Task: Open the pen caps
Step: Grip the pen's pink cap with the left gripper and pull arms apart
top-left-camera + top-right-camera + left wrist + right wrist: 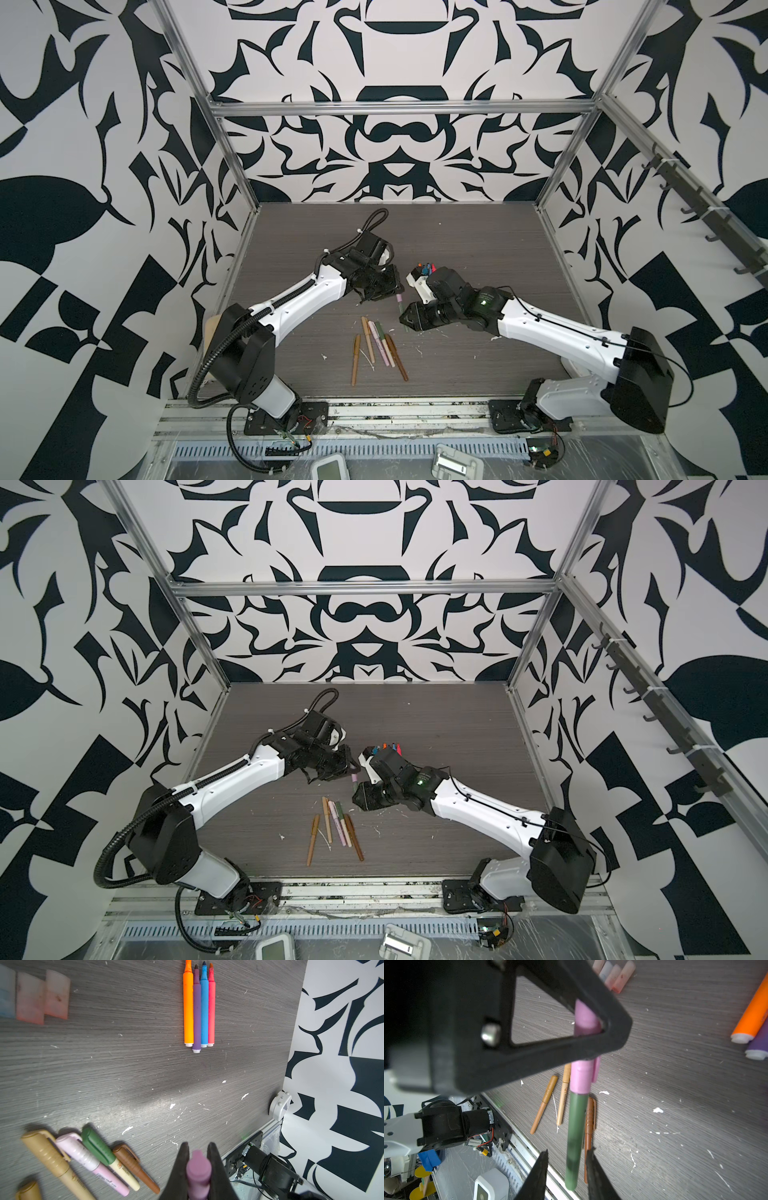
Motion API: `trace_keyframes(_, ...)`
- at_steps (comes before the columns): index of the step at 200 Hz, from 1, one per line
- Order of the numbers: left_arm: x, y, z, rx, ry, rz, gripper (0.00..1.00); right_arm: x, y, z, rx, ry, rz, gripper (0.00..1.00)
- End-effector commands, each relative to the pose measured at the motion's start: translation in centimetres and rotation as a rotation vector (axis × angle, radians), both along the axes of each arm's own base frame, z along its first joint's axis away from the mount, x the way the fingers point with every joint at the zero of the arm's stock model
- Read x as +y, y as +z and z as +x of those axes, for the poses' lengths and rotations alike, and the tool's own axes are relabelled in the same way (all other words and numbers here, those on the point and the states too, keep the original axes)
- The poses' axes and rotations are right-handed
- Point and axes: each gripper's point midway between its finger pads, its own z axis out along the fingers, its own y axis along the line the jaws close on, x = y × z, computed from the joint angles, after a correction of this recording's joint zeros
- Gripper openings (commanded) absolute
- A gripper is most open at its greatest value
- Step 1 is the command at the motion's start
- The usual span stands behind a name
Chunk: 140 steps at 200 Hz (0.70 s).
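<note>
A pen with a mauve cap (581,1078) and a green barrel (576,1122) hangs above the table between both arms. My left gripper (197,1147) is shut on the cap (198,1169), seen in both top views (400,299) (354,777). My right gripper (569,1150) is open around the barrel's lower end, with a gap on each side. Several capped pens (376,345) (336,829) lie in a loose fan on the table: tan (52,1159), pale pink (83,1153), green-capped (97,1147), brown (128,1157). Several uncapped coloured markers (198,1007) lie side by side. Translucent loose caps (41,997) (614,974) lie together.
The grey wood-grain table (457,257) is flecked with white specks. Patterned walls and metal frame posts close it in on three sides. A white device (328,467) and a metal plate (453,461) lie beyond the front rail. A small white box (279,1105) sits at the table's edge.
</note>
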Motion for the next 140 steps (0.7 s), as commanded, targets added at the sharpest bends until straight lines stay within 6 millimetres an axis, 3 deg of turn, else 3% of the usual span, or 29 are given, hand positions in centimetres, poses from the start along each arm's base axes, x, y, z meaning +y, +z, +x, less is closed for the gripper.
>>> trace_keyframes(1, 0.4, 1.3, -0.6, -0.016, -0.002, -0.007, 0.0, 0.6, 1.3, 1.0, -0.03, -0.023, 0.05, 0.31)
trace_keyframes(57, 0.5, 2.9, -0.8, -0.037, 0.005, -0.033, 0.0, 1.1, 0.7, 1.5, -0.018, -0.023, 0.062, 0.26)
trace_keyframes(69, 0.5, 3.2, -0.6, -0.043, 0.005, -0.031, 0.0, 1.2, 0.5, 1.5, -0.015, -0.024, 0.062, 0.19)
trace_keyframes(88, 0.8, 3.7, 0.0, -0.073, -0.018, 0.011, 0.0, 1.0, -0.4, 1.3, 0.0, -0.041, 0.065, 0.0)
trace_keyframes(93, 1.1, 3.8, 0.4, -0.08, -0.024, 0.033, 0.0, 0.9, -0.9, 1.2, 0.01, -0.046, 0.065, 0.0)
trace_keyframes(117, 4.4, 4.9, 4.3, -0.131, -0.014, 0.133, 0.0, 0.6, -3.1, -0.5, 0.077, -0.045, 0.084, 0.0)
trace_keyframes(140, 10.0, 6.3, 9.0, -0.163, 0.028, 0.271, 0.0, -0.6, -5.9, -2.9, 0.148, -0.067, 0.134, 0.0)
